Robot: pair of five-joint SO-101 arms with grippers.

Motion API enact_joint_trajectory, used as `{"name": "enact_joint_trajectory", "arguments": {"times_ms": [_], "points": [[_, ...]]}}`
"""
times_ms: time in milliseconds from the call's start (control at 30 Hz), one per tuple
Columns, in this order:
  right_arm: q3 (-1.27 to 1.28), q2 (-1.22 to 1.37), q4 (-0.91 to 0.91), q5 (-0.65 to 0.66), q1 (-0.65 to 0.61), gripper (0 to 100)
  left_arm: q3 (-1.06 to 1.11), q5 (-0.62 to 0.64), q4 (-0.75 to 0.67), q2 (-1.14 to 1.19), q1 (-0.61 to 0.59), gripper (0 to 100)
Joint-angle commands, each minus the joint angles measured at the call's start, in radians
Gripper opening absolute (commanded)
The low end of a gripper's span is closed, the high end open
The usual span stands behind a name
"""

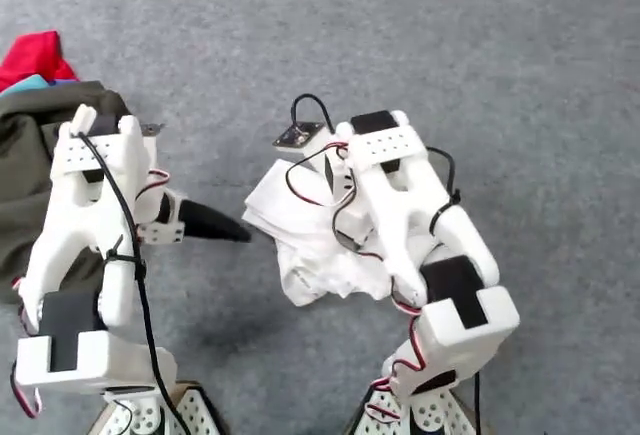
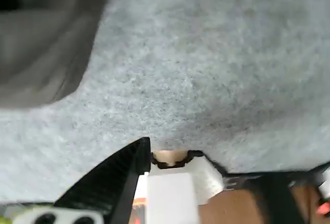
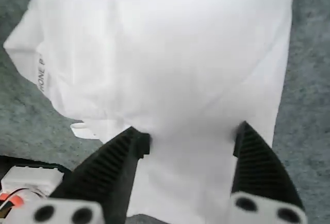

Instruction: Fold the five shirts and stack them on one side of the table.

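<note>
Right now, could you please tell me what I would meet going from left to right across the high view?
dark olive shirt → left gripper → white shirt

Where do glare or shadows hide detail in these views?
Right wrist view: the white shirt is washed out by glare, its folds barely readable between the fingers. Left wrist view: the dark shirt is a dim mass. High view: even light on the table.
</note>
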Motion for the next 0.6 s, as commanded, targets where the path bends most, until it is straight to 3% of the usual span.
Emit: {"name": "enact_joint_trajectory", "arguments": {"times_ms": [0,167,267,400,567], "points": [[-0.019,0.004,-0.014,0.011,0.031,3.8,0.008,-0.055,0.011,-0.046,-0.001,50],[-0.127,-0.002,0.052,0.011,0.104,0.9,-0.035,-0.052,-0.006,-0.04,0.001,26],[-0.274,-0.002,0.166,0.012,0.16,1.2,-0.028,-0.048,-0.1,-0.04,0.001,12],[-0.527,-0.002,0.287,0.008,0.264,1.3,0.008,-0.055,-0.087,-0.04,0.019,11],[-0.685,0.007,0.287,0.014,0.443,1.3,0.036,-0.055,-0.069,-0.04,0.11,2]]}}
